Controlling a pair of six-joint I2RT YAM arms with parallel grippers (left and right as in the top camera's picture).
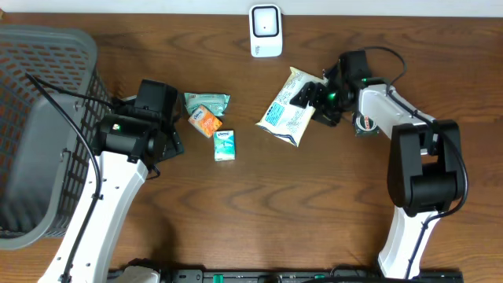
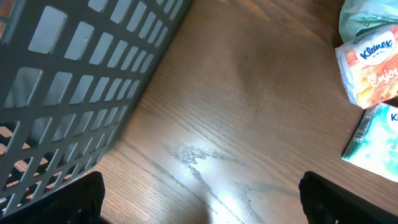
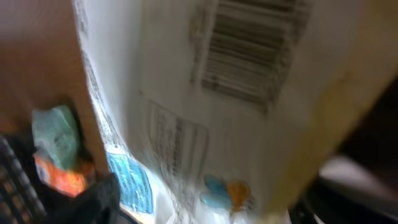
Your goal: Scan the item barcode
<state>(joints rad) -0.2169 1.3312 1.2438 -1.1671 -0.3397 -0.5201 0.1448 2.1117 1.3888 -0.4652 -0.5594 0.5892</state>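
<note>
Dark wooden tabletop (image 1: 251, 220) all round, and the white scanner (image 1: 266, 30) stands at the far edge, so let's measure everything from it. Just this side of the scanner and a shade to its right lies the white snack pouch (image 1: 284, 114), the item to be scanned. The right gripper (image 1: 314, 98) is on the pouch's right-hand long edge. Its jaws straddle the pouch, but whether they actually pinch it I cannot tell. The right wrist view is blurred, yet the barcode (image 3: 249, 56) shows on the face turned toward that camera. My read: grabbing it by the edge leaves the code uncovered for presenting to the scanner.

Bare wood lies between pouch and scanner, so the approach looks free.

Further from the scanner, toward the robot's left, three small packs cluster: a teal packet (image 1: 207, 101), an orange Kleenex pack (image 1: 206, 122) and a green Kleenex pack (image 1: 225, 146). Well left of the scanner sits the grey basket (image 1: 39, 118). The left gripper (image 2: 200, 186) hovers between basket and packs, jaws wide apart and holding nothing, out of the pouch's way. Tightest spot, I'd say, is that left arm's wedge between the basket wall and the Kleenex.
</note>
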